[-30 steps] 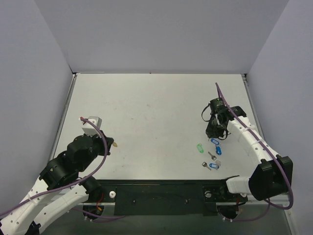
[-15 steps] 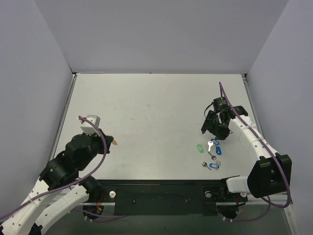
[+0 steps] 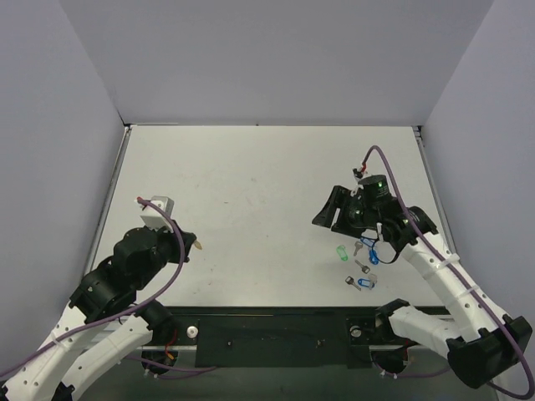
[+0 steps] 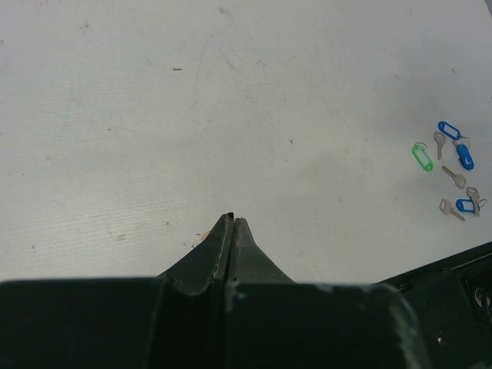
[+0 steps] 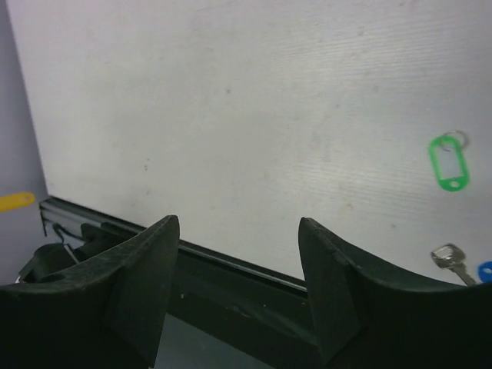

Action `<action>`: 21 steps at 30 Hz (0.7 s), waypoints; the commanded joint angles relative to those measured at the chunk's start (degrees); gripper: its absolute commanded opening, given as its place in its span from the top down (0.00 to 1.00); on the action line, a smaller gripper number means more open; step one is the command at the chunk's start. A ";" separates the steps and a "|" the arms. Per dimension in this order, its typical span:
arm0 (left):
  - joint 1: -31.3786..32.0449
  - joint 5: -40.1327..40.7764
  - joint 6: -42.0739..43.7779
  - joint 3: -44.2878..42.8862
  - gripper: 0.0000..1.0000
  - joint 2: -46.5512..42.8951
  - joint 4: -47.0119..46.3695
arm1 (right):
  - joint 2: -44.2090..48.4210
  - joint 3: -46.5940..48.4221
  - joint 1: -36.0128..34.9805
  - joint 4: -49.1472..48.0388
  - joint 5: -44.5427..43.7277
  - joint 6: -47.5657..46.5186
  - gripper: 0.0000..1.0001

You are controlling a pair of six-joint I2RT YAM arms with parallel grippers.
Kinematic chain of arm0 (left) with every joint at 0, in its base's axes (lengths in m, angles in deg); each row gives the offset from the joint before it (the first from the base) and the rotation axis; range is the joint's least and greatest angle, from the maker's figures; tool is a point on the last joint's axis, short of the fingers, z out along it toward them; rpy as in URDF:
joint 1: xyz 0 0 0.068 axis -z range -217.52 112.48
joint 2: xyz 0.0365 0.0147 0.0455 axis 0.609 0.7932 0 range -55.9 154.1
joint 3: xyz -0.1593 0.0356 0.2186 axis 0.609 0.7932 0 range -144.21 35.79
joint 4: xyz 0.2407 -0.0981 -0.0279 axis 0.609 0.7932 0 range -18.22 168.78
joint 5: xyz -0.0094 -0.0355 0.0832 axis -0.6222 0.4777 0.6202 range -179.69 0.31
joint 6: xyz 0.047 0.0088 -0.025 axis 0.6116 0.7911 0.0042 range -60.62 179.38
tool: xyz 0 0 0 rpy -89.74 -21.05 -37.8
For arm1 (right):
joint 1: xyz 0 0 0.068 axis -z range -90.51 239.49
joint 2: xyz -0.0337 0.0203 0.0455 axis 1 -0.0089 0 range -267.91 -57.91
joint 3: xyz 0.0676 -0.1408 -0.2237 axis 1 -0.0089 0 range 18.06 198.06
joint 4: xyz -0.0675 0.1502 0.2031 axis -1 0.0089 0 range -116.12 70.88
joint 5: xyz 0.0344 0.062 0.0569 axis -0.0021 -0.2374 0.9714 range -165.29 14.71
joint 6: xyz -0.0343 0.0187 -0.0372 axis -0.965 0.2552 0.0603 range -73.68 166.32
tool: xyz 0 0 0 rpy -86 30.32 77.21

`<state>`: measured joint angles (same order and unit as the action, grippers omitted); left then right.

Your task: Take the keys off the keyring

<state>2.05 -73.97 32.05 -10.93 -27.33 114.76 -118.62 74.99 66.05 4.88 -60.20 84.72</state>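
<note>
Release is the news on the right side: a second ago the right gripper point(image 3: 328, 210) stood low over the key cluster with its jaws together, and now it has swung left toward mid-table with the jaws well apart and nothing between them, as the right wrist view confirms. What it let go lies on the table point(image 3: 251, 167) at the near right. There the keys point(image 3: 361, 264) are scattered with their tags: a green tag point(image 3: 341, 251) on the left, blue tags point(image 3: 370, 251) just beside it and nearer, and bare silver keys between them. They look loose and mostly apart from one another, so that lot seems largely separated. The keyring itself I cannot pick out among them; only a tiny loop on the green tag shows in the right wrist view. The left gripper point(image 3: 191, 246) has barely moved, hanging over the near left of the table, well apart from the cluster. Its jaws are pressed together and a small yellowish sliver pokes from the tip, which I judge to be a yellow key point(image 3: 199, 246) tag, though it is too small to be sure. If so, that tag is off and awaits setting down.
</note>
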 commanded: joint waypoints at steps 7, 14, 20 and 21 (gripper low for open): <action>-0.37 -2.09 -4.73 -0.57 1.00 -2.12 -1.67 | 8.59 -2.53 -15.74 -12.63 0.39 6.44 0.44; -0.37 -8.69 -17.74 5.76 1.00 -8.18 -7.56 | 7.62 -1.03 -30.59 -15.97 -10.50 4.85 0.45; -0.37 -8.43 -27.94 2.96 1.00 -8.72 -4.75 | 6.57 -0.85 -41.75 -22.90 -21.50 -1.02 0.48; -0.37 -9.21 -29.34 2.08 1.00 -8.02 -4.49 | 6.31 -0.68 -42.64 -23.79 -22.03 -2.00 0.48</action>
<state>2.01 -81.09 11.48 -4.94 -36.16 111.72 -111.17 71.95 28.11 -11.34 -73.73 87.78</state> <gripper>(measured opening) 0.017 0.526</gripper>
